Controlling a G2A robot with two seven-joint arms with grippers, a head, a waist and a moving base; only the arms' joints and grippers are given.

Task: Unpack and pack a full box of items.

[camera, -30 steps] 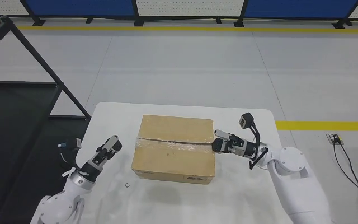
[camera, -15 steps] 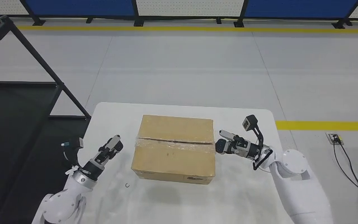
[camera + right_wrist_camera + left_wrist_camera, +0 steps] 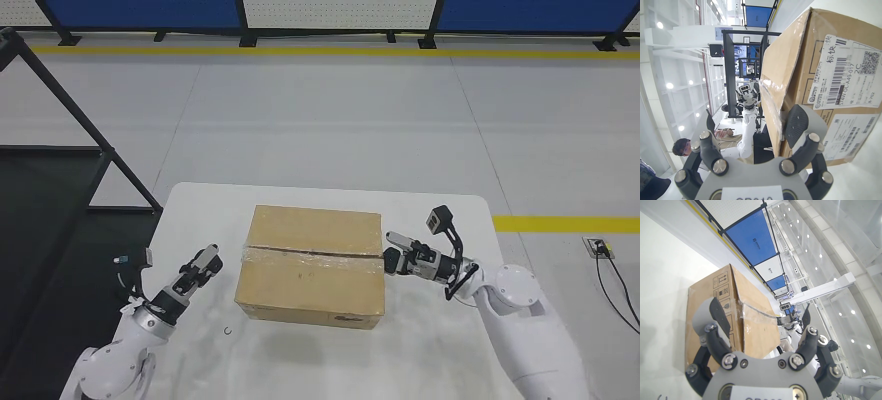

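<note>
A closed cardboard box (image 3: pixel 312 265) sits in the middle of a white table (image 3: pixel 200 210), its top flaps sealed with a strip of clear tape (image 3: pixel 310 256) running along the seam from end to end. The robot's two arms flank it, one at each short end.

The left gripper (image 3: pixel 208 254) hangs well above the table near the box's left end, clearly apart from the cardboard, with its fingers spread wide and nothing between them. In the left wrist view the end wall with its printed handling symbols (image 3: pixel 720 289) lies to the left, behind one of the spread fingers.

The right gripper (image 3: pixel 390 252) is just beside the opposite end, level with the taped seam, and is likewise spread and empty. In the right wrist view one ribbed finger pad (image 3: pixel 797 123) lies close against the end wall where the tape folds over the edge; whether it touches cannot be told. White shipping labels (image 3: pixel 846 75) cover that end of the box.

A small dark hook-shaped bit (image 3: pixel 229 331) lies on the table near the box's front left corner.
</note>
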